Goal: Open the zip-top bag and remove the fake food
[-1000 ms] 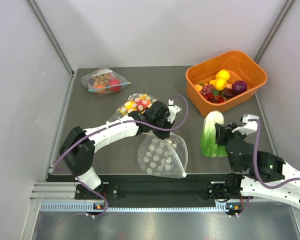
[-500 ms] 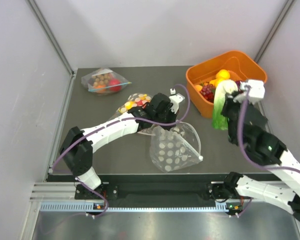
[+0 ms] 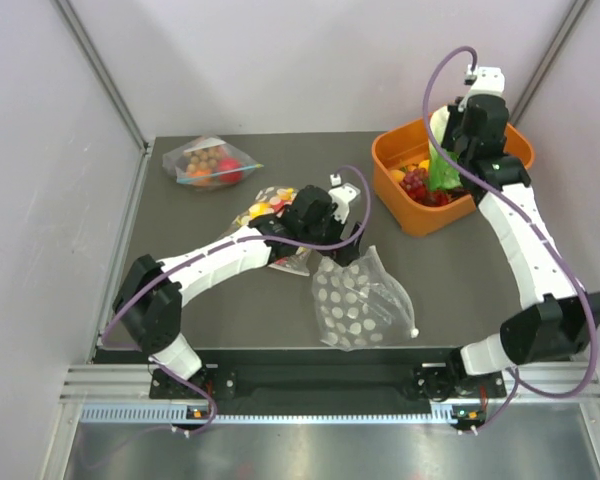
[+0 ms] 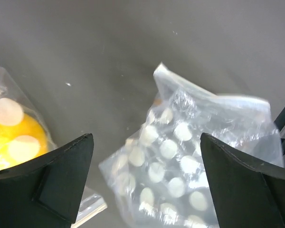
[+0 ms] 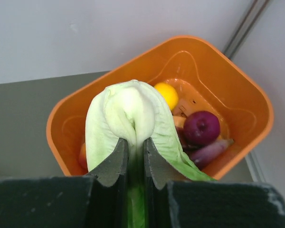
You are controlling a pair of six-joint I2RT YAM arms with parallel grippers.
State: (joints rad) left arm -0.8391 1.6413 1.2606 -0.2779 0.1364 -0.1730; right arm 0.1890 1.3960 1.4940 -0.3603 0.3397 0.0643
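1. The left gripper (image 3: 330, 238) is over the middle of the table (image 3: 220, 300). Its fingers (image 4: 61, 175) are spread wide and grip nothing.
2. The bag (image 3: 362, 305) lies crumpled on the table, just near of the left gripper. In the left wrist view, the bag (image 4: 180, 161) shows below and between the two fingers. Whether a finger touches the plastic cannot be told.
3. The right arm reaches to the far right corner. The right gripper (image 3: 448, 150) is over the orange bin (image 3: 412, 218).
4. The right gripper (image 5: 135, 156) is closed on the lettuce (image 5: 128, 114). One finger presses each side of the head, and the pale end points away from the wrist camera.
5. In the top view, the lettuce (image 3: 441, 168) is inside the bin's outline, with its green end toward the contents. Whether it rests on them cannot be told.
6. The onion (image 5: 202, 127) lies in the bin, to the right of the lettuce in the right wrist view. A lemon (image 5: 167, 93) lies beyond the lettuce, also in the bin.
7. A second dotted bag (image 3: 270, 210), with yellow and red pieces inside, lies partly under the left arm.
8. A plain bag (image 3: 205, 163) with brown balls lies at the far left corner of the table, well apart from both grippers.
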